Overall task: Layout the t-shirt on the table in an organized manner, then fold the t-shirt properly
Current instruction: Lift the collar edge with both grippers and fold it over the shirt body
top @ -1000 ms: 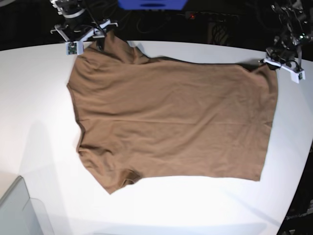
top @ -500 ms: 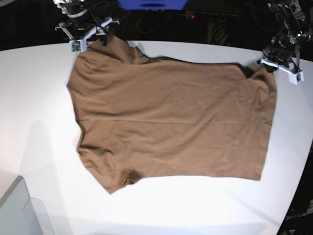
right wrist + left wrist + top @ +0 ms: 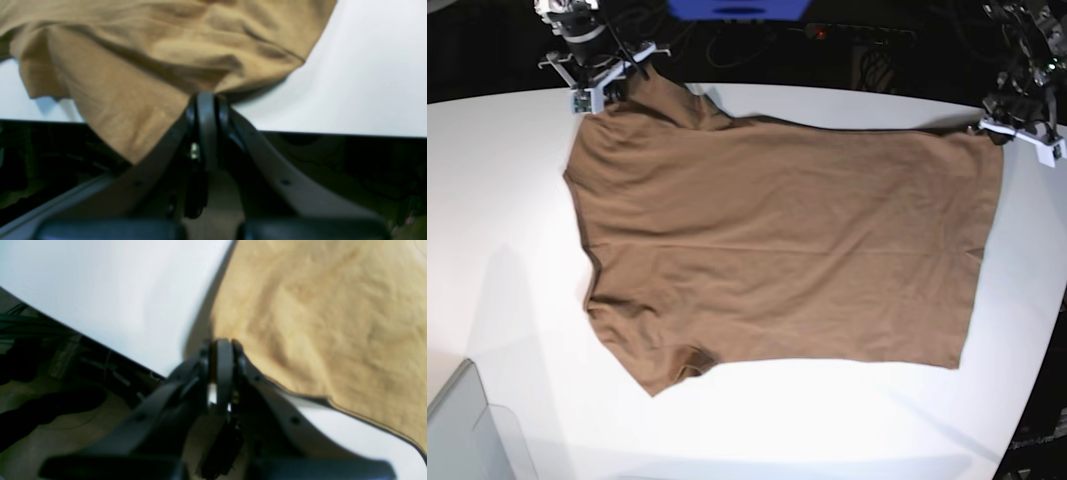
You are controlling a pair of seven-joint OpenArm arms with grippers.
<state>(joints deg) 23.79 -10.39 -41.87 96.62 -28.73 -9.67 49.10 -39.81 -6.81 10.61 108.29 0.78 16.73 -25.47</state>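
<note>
On the counter (image 3: 507,200) the shirt (image 3: 777,250) is spread flat, its far corners pinched in the closed left hand (image 3: 220,346) and right hand (image 3: 206,100); an uneven pull could skew it off the far edge.

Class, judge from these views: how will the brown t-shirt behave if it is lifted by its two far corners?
The t-shirt is probably floppy: its cloth wrinkles and droops over the table edge beside the right gripper. It seems light, since thin fingers pinch it. It would likely sag between the right and left gripper.
</note>
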